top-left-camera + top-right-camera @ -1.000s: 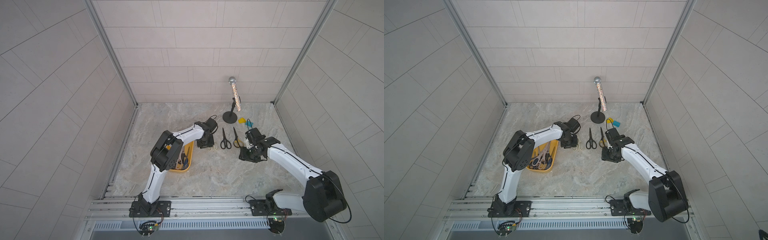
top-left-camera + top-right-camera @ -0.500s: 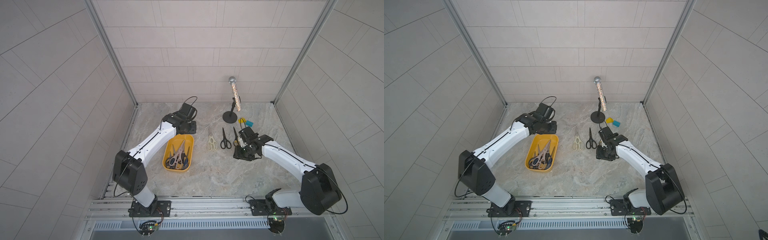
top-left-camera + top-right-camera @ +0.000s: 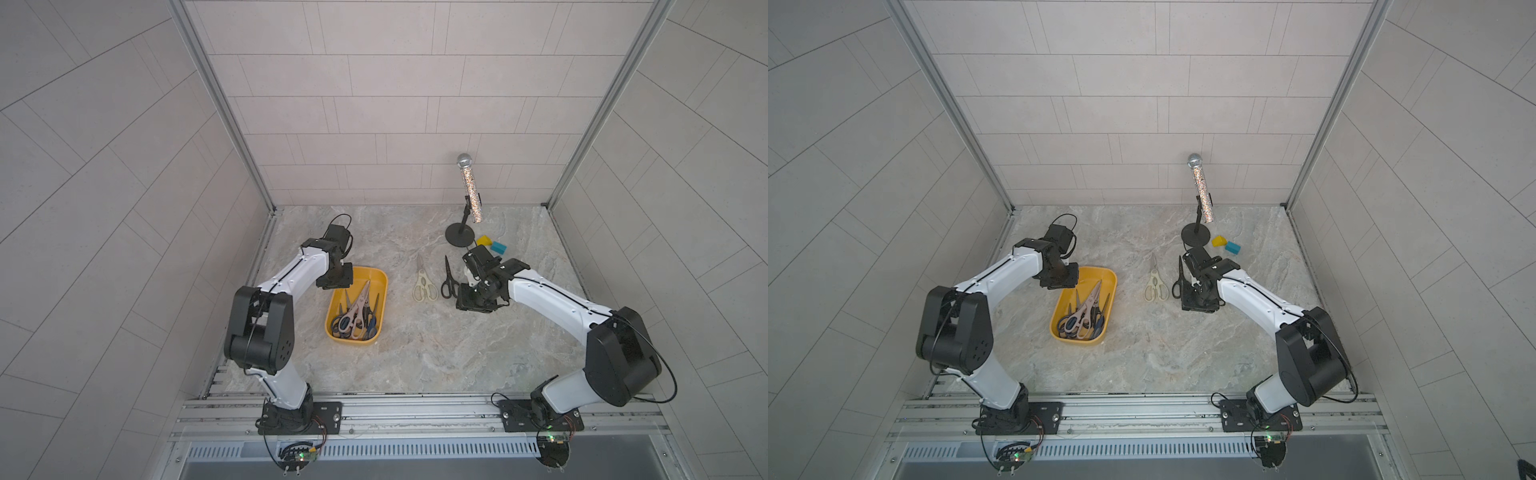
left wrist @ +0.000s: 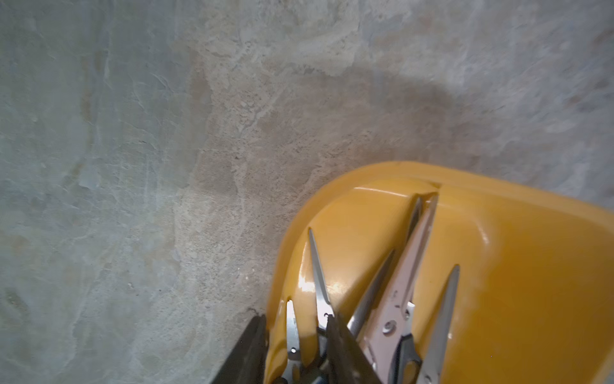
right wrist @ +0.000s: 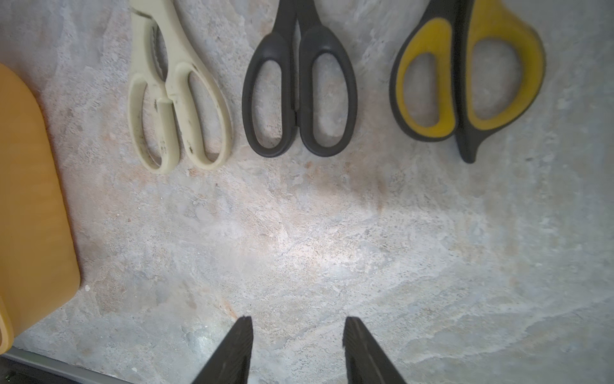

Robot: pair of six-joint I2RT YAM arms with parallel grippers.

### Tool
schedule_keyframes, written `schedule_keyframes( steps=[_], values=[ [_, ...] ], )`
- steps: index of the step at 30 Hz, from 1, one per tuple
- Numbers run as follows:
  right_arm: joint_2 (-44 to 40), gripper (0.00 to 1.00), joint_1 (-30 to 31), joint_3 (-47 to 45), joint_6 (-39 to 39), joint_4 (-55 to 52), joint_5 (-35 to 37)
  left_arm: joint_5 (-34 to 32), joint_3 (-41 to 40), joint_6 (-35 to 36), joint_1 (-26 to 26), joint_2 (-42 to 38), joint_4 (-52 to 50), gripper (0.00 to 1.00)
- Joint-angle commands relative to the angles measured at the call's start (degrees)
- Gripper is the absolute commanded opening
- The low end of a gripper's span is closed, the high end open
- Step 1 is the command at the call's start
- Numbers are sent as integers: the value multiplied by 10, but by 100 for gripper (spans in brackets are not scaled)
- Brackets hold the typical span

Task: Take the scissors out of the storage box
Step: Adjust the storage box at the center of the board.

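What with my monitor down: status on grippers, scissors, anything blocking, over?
Left gripper open, empty, over storage box rim. Right gripper open, empty. Cream shears, black pair, yellow-and-black pair out on table; other scissors in box. Nothing blocking.

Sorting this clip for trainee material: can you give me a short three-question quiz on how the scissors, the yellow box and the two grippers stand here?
1. Multiple choice: how many pairs lie on the table outside the storage box? A one, B three, C six.
2. True or false: the right gripper grips the black-handled scissors.
3. Short answer: which gripper hangs over the storage box?
Key:
1. B: the cream shears, black-handled scissors and yellow-and-black scissors.
2. False: its jaws are open and empty.
3. The left gripper.
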Motion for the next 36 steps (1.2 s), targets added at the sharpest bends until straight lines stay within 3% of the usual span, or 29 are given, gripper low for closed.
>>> schedule_keyframes(
  steps=[1, 8, 15, 22, 24, 27, 28, 33, 36],
  values=[
    [6, 49, 3, 14, -15, -34, 21, -26, 20, 32, 0, 22, -28, 35],
    [21, 49, 3, 27, -16, -38, 28, -61, 8, 37, 10, 38, -31, 30],
    [25, 49, 7, 18, -13, -31, 24, -107, -19, 18, 38, 9, -27, 5],
    [40, 49, 7, 31, -26, -39, 21, -146, -50, 15, 86, -27, -7, 5],
    [44, 49, 7, 37, -30, -43, 23, -151, -49, 16, 102, -28, -7, 10],
    [46, 49, 7, 42, -33, -46, 24, -148, -38, 14, 116, -31, -16, 39],
    [45, 49, 7, 42, -33, -46, 23, -143, -31, 12, 118, -33, -21, 43],
    [45, 49, 8, 42, -37, -47, 22, -98, 1, 12, 118, -47, -51, 47],
    [41, 49, 9, 39, -40, -47, 24, -37, 14, 17, 118, -65, -69, 47]
  ],
)
